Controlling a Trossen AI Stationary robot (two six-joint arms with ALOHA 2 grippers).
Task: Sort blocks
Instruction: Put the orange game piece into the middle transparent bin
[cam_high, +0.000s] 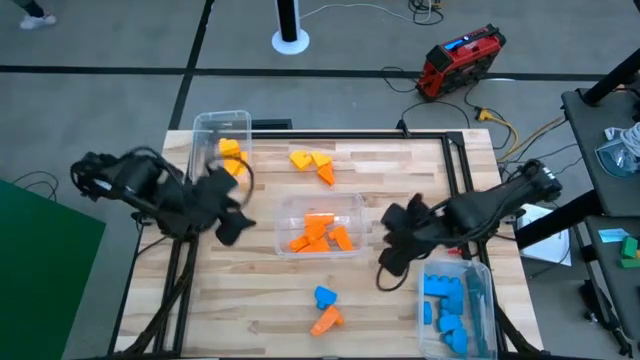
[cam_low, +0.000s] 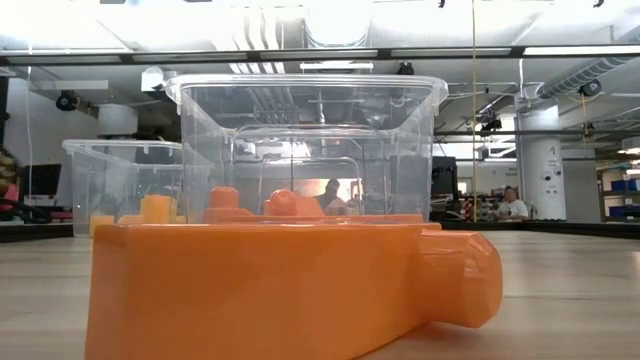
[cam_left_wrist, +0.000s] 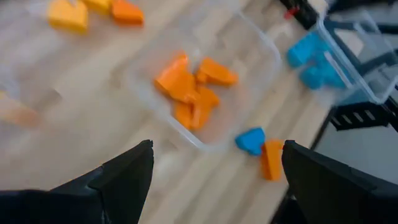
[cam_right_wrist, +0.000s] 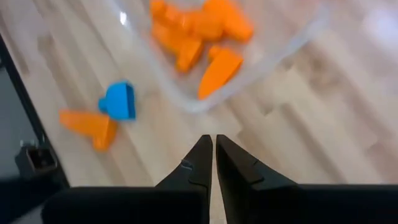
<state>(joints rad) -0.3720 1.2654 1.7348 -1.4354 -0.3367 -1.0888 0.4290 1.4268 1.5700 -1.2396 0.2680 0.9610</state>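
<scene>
Table (cam_high: 260, 310): wooden top, carrying three clear bins and loose blocks.
Middle bin (cam_high: 322, 206): sitting at the table's centre, holding a heap of orange blocks (cam_high: 320, 233); in the low view its clear walls are rising behind the near orange block.
Far-left bin (cam_high: 222, 127): sitting at the far left corner, holding yellow blocks (cam_high: 231, 150); the left arm is partly covering it.
Near-right bin (cam_high: 455, 305): sitting at the near right corner, holding blue blocks (cam_high: 443, 300).
Loose far group (cam_high: 312, 163): yellow and orange blocks lying on bare wood beyond the middle bin.
Loose near pair: a blue block (cam_high: 325, 296) lying just beside an orange block (cam_high: 326, 320), on the near side of the middle bin; whether they are touching, cannot tell.
Left gripper (cam_high: 228, 222): hovering left of the middle bin, fingers (cam_left_wrist: 124, 177) spread wide, holding nothing; the near pair is lying well off toward the near right of it.
Right gripper (cam_high: 392, 262): hovering between the middle bin and the near-right bin, fingers (cam_right_wrist: 193, 165) pressed together, nothing between them; the near pair is lying to its left, apart from it.
Obstruction: the middle bin's wall is standing between the grippers and the heaped orange blocks.
Floor: a red device (cam_high: 460, 60) and cables lying beyond the table.
</scene>
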